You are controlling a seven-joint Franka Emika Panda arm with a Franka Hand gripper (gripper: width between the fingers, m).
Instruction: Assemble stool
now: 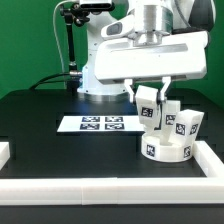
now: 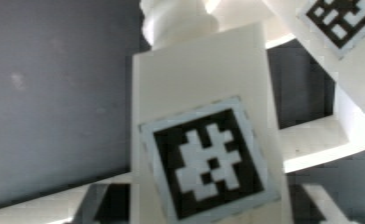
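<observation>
Arm: the white robot arm [image 1: 120,55] reaches down over the far end of the black table [image 1: 50,150], toward the exterior view's right.

Claw: the claw [image 1: 150,96] points downward and is closed on one white leg [image 1: 149,110], with a finger on either side of its upper part. The held leg hangs roughly upright, its black-and-white tag facing the exterior camera.

Stool: the round white seat [image 1: 164,151] lies flat on the table at the exterior view's right, close to the inner corner of the white border rails [image 1: 110,188]. A tag shows on its side wall. Two more legs stand on top of the seat: one near its middle [image 1: 172,123] and one toward the exterior view's right [image 1: 193,124]. Both carry tags. The held leg is just above the seat's edge on the exterior view's left, beside the middle leg. Whether its lower end touches the seat cannot be told.

Wrist view: the held leg [image 2: 193,120] fills the centre of the picture, long and flat-sided, with its tag large and slightly blurred. Part of a second tagged piece [image 2: 348,22] shows beyond it.

Other items: the marker board [image 1: 98,124] lies flat on the table on the exterior view's left of the seat, apart from it.
</observation>
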